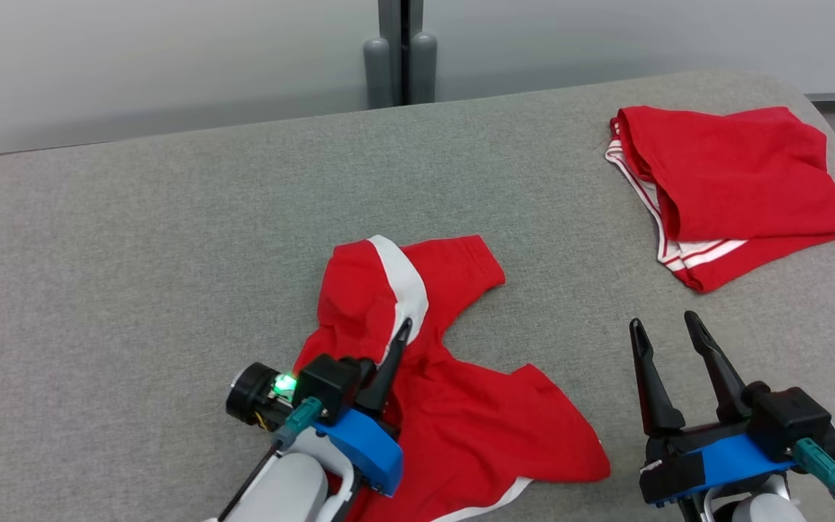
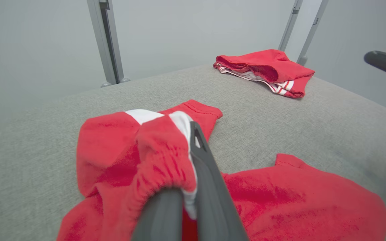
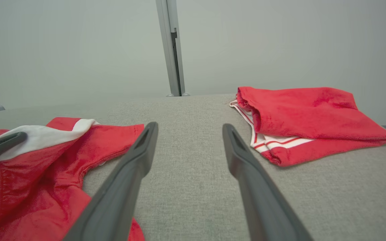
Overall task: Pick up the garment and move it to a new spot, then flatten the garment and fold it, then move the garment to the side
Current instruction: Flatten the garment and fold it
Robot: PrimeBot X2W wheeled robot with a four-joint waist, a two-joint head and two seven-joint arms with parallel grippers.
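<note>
Pinching a bunched fold of the red garment (image 1: pixel 461 413) right by its white stripe, the left pincer (image 1: pixel 399 341) has its fingers pressed together, and the rest of the cloth lies crumpled on the grey desk (image 1: pixel 171 254) around it. The right pincer (image 1: pixel 664 322) is spread over bare desk just right of that garment. A folded red piece (image 1: pixel 736 174) lies at the far right.

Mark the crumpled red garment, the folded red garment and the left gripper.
crumpled red garment (image 1: pixel 475 428): head view, on its flat lower panel.
folded red garment (image 1: pixel 744 167): head view, on its top layer.
left gripper (image 1: pixel 403 330): head view, at the closed fingertips pinching the cloth.
</note>
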